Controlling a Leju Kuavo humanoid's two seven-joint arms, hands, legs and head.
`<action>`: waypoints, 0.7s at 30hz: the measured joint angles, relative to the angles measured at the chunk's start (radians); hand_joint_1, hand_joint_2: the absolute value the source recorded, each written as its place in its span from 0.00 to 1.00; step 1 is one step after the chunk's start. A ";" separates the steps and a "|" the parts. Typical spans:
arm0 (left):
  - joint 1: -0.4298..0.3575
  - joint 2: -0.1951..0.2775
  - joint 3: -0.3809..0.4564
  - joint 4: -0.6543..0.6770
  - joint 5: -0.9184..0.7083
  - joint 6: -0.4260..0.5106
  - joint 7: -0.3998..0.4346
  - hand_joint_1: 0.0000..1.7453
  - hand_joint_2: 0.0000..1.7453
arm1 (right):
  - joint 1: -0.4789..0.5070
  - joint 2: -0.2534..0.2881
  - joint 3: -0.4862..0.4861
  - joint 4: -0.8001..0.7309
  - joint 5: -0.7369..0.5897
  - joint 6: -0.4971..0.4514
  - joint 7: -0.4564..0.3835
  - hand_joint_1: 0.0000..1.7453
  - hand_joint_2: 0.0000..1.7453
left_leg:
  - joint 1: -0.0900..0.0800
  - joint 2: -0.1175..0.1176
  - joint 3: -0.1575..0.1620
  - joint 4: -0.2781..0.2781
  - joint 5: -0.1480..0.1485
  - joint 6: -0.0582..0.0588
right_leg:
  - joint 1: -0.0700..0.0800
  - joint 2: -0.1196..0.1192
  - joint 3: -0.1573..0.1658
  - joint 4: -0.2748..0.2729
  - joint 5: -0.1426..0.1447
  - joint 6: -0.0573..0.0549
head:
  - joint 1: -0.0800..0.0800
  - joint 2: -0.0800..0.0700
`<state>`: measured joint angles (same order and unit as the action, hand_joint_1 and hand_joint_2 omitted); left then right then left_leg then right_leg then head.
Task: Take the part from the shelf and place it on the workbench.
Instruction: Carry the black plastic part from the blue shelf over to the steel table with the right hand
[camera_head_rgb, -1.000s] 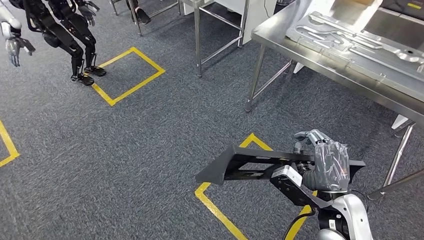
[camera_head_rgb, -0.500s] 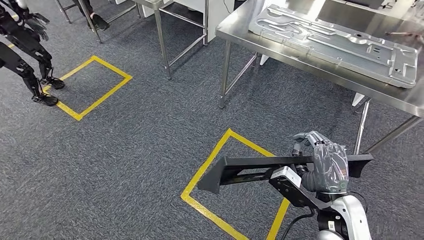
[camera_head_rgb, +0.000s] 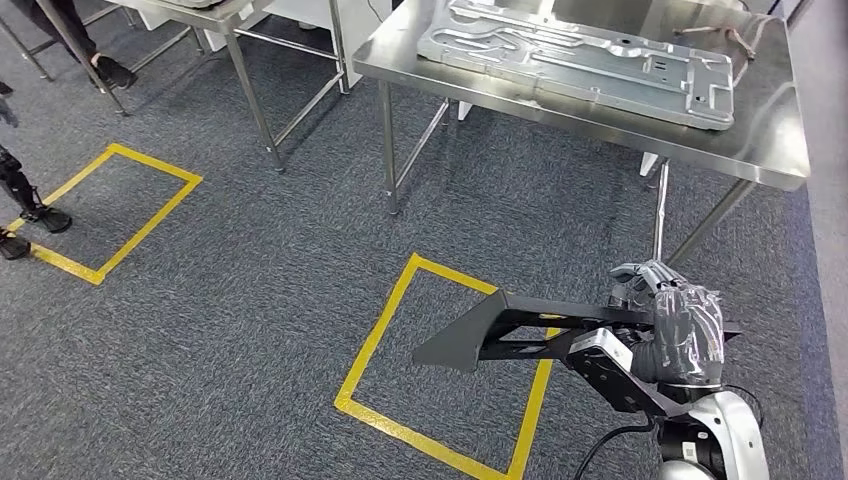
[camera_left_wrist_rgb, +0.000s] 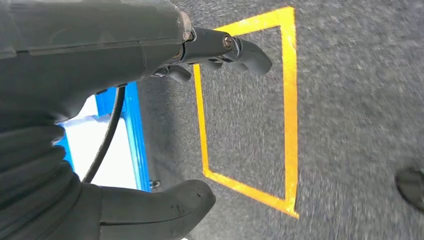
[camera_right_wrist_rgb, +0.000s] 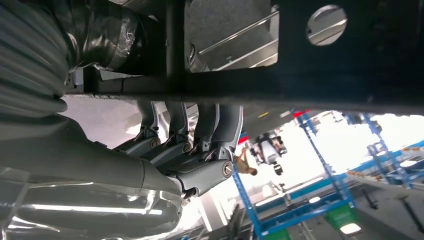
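Note:
My right hand grips a long black metal part at its right end and holds it level above the carpet, its sloped end pointing left. In the right wrist view the fingers wrap around the black part. The steel workbench stands ahead, above and beyond the part. My left hand hangs over the floor with its fingers apart and nothing in it.
A large silver stamped panel lies on the workbench. A yellow tape square marks the carpet under the part. A second steel table stands at the back left, another yellow square at the left, and a person's foot shows at the upper left.
The camera has turned right: the workbench has slid left but is still right of centre, and the yellow squares have slid left. My right hand still holds the part the same way.

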<state>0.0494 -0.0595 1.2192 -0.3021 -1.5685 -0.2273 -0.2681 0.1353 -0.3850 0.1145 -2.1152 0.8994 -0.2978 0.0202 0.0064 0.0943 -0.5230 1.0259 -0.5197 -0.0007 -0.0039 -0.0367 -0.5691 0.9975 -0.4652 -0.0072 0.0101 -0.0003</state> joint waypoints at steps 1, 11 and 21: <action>0.000 -0.002 0.000 0.000 0.000 0.001 0.001 0.00 1.00 | 0.002 -0.005 -0.014 -0.004 -0.009 0.006 -0.007 1.00 1.00 | 0.002 -0.025 -0.013 0.035 -0.023 -0.003 | -0.003 0.011 0.003 -0.005 0.003 -0.006 | 0.000 0.000; -0.001 -0.010 0.000 0.000 0.001 -0.002 0.019 0.00 1.00 | -0.041 -0.088 -0.152 -0.008 -0.102 0.072 -0.030 1.00 1.00 | 0.008 -0.152 -0.040 0.019 0.031 0.008 | -0.002 0.140 -0.004 0.023 -0.007 0.003 | 0.000 0.000; -0.004 -0.018 -0.007 0.005 0.000 -0.003 0.037 0.00 1.00 | -0.099 -0.153 -0.232 -0.005 -0.079 0.094 -0.029 1.00 1.00 | 0.006 -0.062 -0.027 -0.017 0.044 0.046 | -0.018 0.044 -0.149 0.283 -0.120 0.054 | 0.000 0.000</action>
<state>0.0458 -0.0776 1.2124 -0.2973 -1.5685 -0.2303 -0.2316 0.0361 -0.5381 -0.1171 -2.1204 0.8204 -0.2038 -0.0083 0.0125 0.0321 -0.5504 1.0085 -0.4760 0.0457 -0.0220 0.0071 -0.7176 1.2809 -0.5856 0.0465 0.0103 -0.0001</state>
